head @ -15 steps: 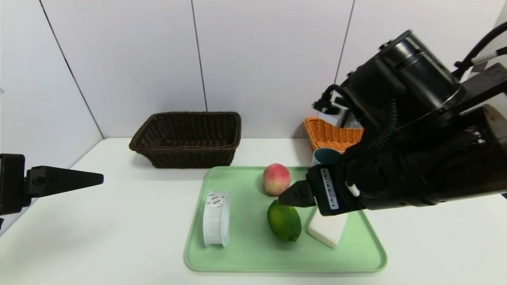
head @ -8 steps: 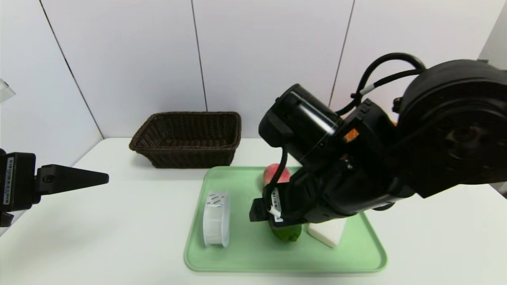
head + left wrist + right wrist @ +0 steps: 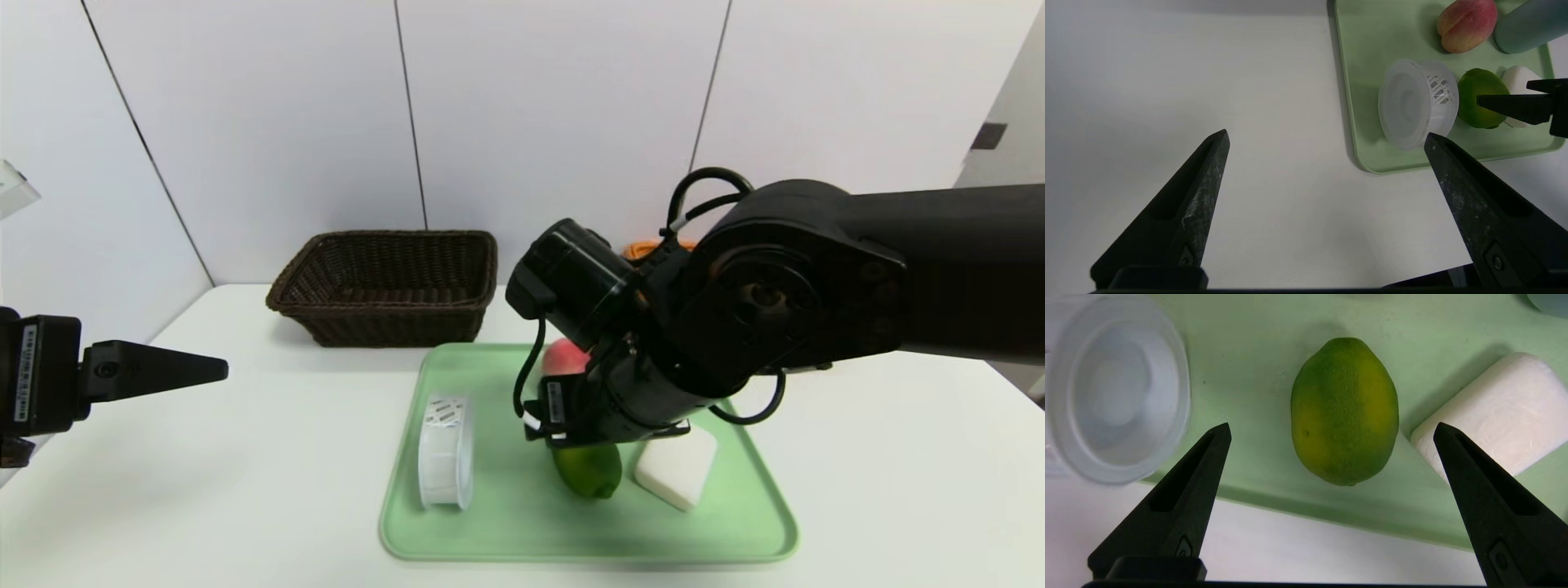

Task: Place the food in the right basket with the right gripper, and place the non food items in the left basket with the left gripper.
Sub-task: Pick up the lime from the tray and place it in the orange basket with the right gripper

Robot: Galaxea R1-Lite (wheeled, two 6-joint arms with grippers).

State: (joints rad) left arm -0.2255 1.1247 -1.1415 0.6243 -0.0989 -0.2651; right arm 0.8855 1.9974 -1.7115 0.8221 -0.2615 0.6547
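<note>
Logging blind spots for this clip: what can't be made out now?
- Orange wicker basket: head view, mostly behind the right arm, contents hidden.
- Blue-grey cup: hidden by that arm in head view; cut off by the edge in both wrist views.
- Peach: head view, lower part behind the arm.

The left gripper (image 3: 1327, 132) gapes over the table (image 3: 1290, 204). Upper right, the tray (image 3: 1388, 163) bears the peach (image 3: 1468, 24), cup (image 3: 1531, 28), spool (image 3: 1414, 102), lime (image 3: 1480, 98) and block (image 3: 1521, 79); the right gripper (image 3: 1504, 94) reaches in there.

A green tray (image 3: 506, 535) lies on a white table (image 3: 245, 482) before white panels (image 3: 563, 106)
</note>
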